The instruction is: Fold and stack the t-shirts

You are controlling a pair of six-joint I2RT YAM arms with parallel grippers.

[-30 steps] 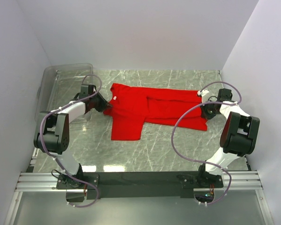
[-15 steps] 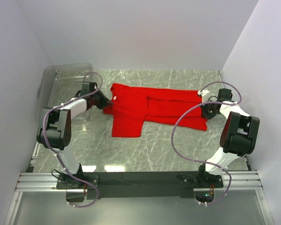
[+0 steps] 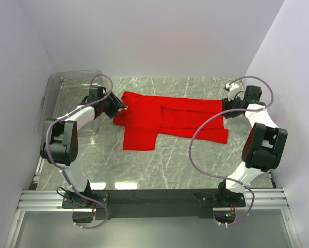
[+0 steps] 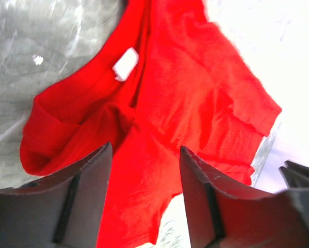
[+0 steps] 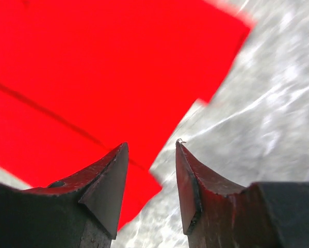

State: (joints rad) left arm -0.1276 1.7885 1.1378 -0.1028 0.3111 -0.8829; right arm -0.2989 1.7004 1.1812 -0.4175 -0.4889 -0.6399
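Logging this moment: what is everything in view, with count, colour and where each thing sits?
t-shirt: one, bright red, lying partly folded across the middle of the table, collar end toward the left arm.
neck label: one, white, at the shirt's collar.
bin: one, clear plastic, far left corner of the table.
table: one, grey marble pattern, under everything.
base rail: one, black, near edge, carrying both arms.
left gripper: one, black, open, over the shirt's collar end.
right gripper: one, black, open, over the shirt's right-hand edge.
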